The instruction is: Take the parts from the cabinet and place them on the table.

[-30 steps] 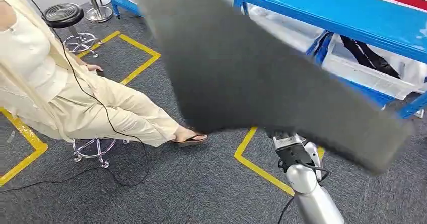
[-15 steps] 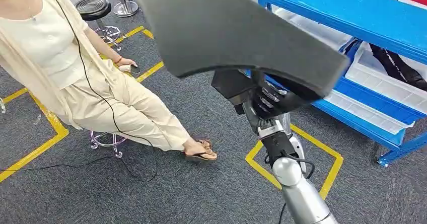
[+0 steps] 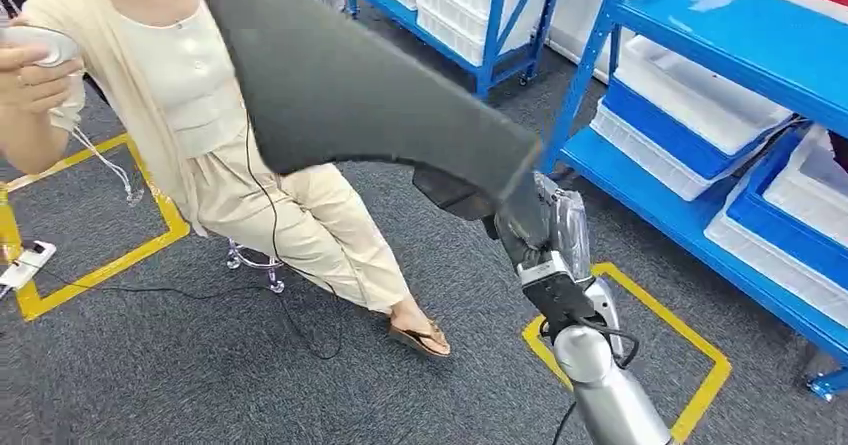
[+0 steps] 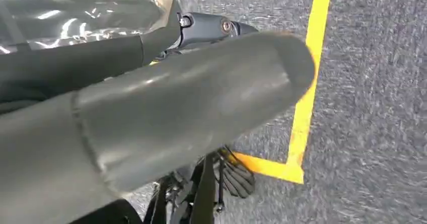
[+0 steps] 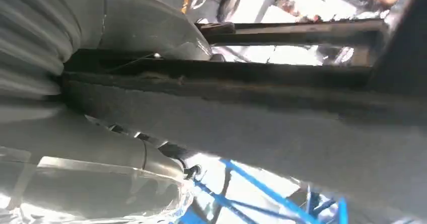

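Head view, L to R: a seated person [image 3: 200, 115] in cream clothes on a stool holds a pale handset [image 3: 35, 40] w/ a cable, yellow floor tape [image 3: 110, 260] beside them on grey carpet; centre, the big dark grey part [image 3: 350, 85] is held up in the air, crossing the frame. Right hand [image 3: 510, 215] grips the part's lower end from beneath, blue shelving [image 3: 720, 35] w/ white bins [image 3: 700, 95] behind it. Left wrist view: left hand close-up & blurred, can't tell its fingers' state; part [image 5: 252, 118] fills much of the right wrist view.

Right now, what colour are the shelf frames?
Bright blue metal shelf frames, clearest in the head view.
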### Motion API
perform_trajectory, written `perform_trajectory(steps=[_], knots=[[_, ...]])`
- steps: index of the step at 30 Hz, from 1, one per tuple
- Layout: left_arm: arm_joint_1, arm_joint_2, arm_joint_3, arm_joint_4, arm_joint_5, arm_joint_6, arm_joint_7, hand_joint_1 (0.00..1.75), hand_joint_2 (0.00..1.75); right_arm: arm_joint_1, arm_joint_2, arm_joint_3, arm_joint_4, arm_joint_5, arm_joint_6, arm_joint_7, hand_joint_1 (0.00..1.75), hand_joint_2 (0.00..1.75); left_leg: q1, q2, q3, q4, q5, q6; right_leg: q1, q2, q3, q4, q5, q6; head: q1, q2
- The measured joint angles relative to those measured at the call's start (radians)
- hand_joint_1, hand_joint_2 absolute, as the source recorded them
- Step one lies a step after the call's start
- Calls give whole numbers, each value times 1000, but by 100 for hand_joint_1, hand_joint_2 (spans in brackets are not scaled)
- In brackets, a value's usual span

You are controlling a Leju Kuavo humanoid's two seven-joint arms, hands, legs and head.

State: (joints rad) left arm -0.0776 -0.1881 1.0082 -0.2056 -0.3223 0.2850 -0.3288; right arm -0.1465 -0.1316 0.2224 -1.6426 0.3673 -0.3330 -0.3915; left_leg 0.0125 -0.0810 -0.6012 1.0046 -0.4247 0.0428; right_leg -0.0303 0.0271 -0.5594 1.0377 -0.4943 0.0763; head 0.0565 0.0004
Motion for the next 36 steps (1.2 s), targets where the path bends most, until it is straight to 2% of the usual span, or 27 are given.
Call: perform_trajectory(steps=[1,2,4,5,6,7,8,10,11,12,14,15,16,17,20,21,22,23,25,26,27,28,30,31,32,33,36], knots=[[0,1,0,0,5,19,16,0,0,1,-8,1,4,-20,0,-20,175,175,-7,-10,-5,8,-3,-9,2,20,7,-28,2,-8,0,0],[0,0,3,0,20,54,42,0,0,-2,-10,2,13,-39,1,-41,175,175,-8,-15,-9,9,-3,-15,5,8,12,-30,8,-22,0,0],[5,-6,20,0,45,120,88,0,0,-18,-11,7,38,-49,2,-53,175,175,-3,-22,-12,4,3,-25,15,2,9,-26,11,-37,-1,0],[7,-8,30,0,57,137,102,0,0,-30,-11,13,49,-48,2,-53,175,175,-2,-25,-14,4,2,-30,6,-4,11,-30,15,-45,-1,0],[8,-10,38,1,63,141,115,0,0,-41,-10,18,57,-43,2,-51,175,175,1,-9,-16,16,-8,-32,-1,-13,12,-33,19,-53,-1,0],[7,-14,44,1,62,141,127,0,0,-48,-10,19,62,-38,1,-46,175,175,-3,33,-35,55,-37,-36,1,-19,13,-34,18,-65,-8,0],[5,-16,46,1,58,139,143,0,0,-53,-10,19,64,-32,0,-38,175,175,-1,56,-70,129,-78,-40,6,-30,13,-33,16,-72,-9,0],[3,-18,46,1,45,119,156,0,0,-53,-12,19,67,-23,-3,-25,175,175,0,73,-149,288,-145,-46,15,-53,13,-33,14,-76,-9,0],[4,-18,45,1,39,105,156,0,0,-51,-13,19,67,-18,-5,-20,175,175,0,76,-168,326,-151,-46,18,-63,14,-33,13,-78,-9,0],[5,-18,45,1,37,98,156,0,0,-49,-13,19,67,-14,-6,-16,175,175,0,78,-162,315,-134,-44,21,-73,15,-33,12,-79,-9,0],[5,-17,45,1,32,90,157,0,0,-48,-15,19,65,-9,-8,-14,175,175,-3,86,-82,169,-58,-31,26,-90,20,-33,9,-81,-9,0],[5,-16,45,1,27,80,152,0,0,-48,-15,19,63,-8,-9,-14,175,175,-7,108,-28,74,-22,-19,29,-97,23,-33,8,-83,-10,0],[4,-10,43,0,13,62,139,0,0,-47,-15,19,60,-6,-10,-14,175,175,-19,153,-2,21,-27,-4,31,-102,24,-33,6,-82,-9,0],[4,-8,37,0,0,44,128,0,0,-47,-17,19,57,-4,-11,-14,175,175,-22,143,-1,19,-22,-5,41,-108,21,-32,3,-76,-8,0],[3,0,30,0,31,-43,76,0,0,-49,-18,21,55,2,-11,-13,175,175,-28,115,-6,11,-18,3,37,-132,26,-37,2,-68,-9,0],[3,2,32,0,43,-66,61,0,0,-51,-19,21,50,2,-11,-12,175,175,-10,104,10,-12,-4,10,44,-124,19,-30,-7,-62,-8,0],[2,2,34,0,52,-79,52,0,0,-51,-24,21,50,3,-11,-12,175,175,-15,98,16,-21,-1,10,34,-84,16,-3,-23,-62,-6,0],[-1,5,36,0,55,-84,47,0,0,-51,-25,21,48,4,-12,-12,175,175,-11,91,17,-21,4,19,32,-55,-13,56,-52,-68,-8,0],[-5,10,45,0,66,-75,50,0,0,-46,-29,21,48,5,-12,-12,175,175,-10,67,14,-21,4,18,23,-34,-92,218,-114,-69,-5,0],[-5,10,49,0,72,-66,58,0,0,-46,-29,22,48,5,-12,-12,175,175,-10,55,13,-21,4,17,18,-32,-120,269,-125,-62,-5,0],[-5,10,54,0,74,-60,64,0,0,-46,-29,22,48,5,-11,-12,175,175,-9,43,13,-20,5,16,13,-32,-122,268,-115,-51,-5,0],[-5,10,57,0,75,-55,71,0,0,-47,-29,23,48,5,-10,-12,175,175,-7,32,14,-19,5,13,7,-32,-102,221,-88,-37,-5,0],[-5,10,59,0,77,-51,77,0,0,-51,-29,25,48,5,-10,-12,175,175,2,6,13,-8,1,-2,-11,-22,-17,36,-6,-3,-5,0],[-5,11,60,0,78,-49,80,0,0,-52,-29,26,48,5,-10,-12,175,175,1,-3,6,1,-4,-13,-23,17,6,-19,-1,6,-3,0],[-7,13,62,0,78,-47,85,0,0,-52,-28,27,47,5,-10,-11,175,175,-2,-13,-5,14,-8,-22,-11,24,4,-20,0,-6,-1,0],[-6,12,64,0,78,-47,88,0,0,-50,-29,28,43,6,-10,-9,175,175,-4,-17,-10,11,-4,-28,-9,10,3,-10,0,-21,-4,0],[1,8,70,1,71,-35,114,0,0,-43,-29,28,18,17,-14,-4,175,175,9,-29,-17,14,-3,-38,-13,-7,1,-10,5,-43,-6,0]])
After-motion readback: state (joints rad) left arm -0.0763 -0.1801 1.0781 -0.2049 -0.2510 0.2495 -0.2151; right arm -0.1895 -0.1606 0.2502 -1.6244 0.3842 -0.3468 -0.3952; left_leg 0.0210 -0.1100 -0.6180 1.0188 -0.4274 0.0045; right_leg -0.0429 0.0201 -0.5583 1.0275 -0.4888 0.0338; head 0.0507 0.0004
